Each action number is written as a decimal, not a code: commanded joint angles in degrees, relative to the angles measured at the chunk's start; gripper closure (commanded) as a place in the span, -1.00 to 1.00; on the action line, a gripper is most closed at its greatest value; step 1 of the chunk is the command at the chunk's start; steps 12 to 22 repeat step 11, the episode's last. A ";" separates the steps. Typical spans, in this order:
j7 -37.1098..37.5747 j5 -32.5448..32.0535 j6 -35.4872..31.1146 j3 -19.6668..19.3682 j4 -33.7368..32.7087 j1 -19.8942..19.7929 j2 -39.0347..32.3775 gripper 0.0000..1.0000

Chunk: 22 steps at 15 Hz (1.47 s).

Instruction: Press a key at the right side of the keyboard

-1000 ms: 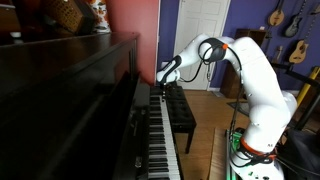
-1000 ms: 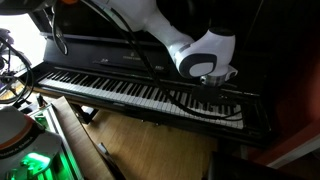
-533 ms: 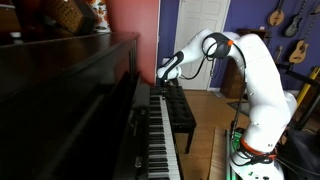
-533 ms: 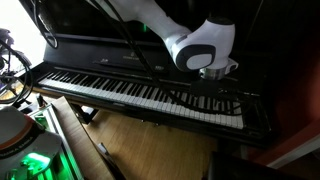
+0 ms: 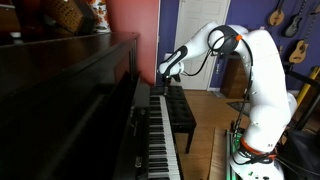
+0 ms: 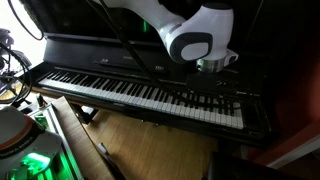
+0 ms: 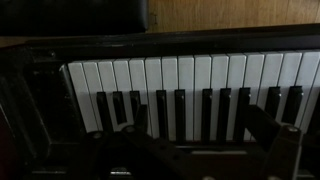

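One tool [image 5: 163, 76] above the keyboard [image 5: 160, 135]

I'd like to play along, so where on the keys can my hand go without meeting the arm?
The keyboard lies bare from the tool back to its other end, and the bench top looks free. Crowded: the end under the tool and arm, and the piano top around the basket.

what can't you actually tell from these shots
1. Keyboard's extent: cut by the wrist view's edge.
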State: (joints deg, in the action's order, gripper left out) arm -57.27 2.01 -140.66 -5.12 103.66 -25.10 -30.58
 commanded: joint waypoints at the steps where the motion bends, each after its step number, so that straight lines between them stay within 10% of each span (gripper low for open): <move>1: -0.01 -1.11 -0.37 -0.99 5.47 0.55 5.59 -1.00; 22: -0.56 1.13 0.22 -1.70 7.91 0.63 10.12 -1.00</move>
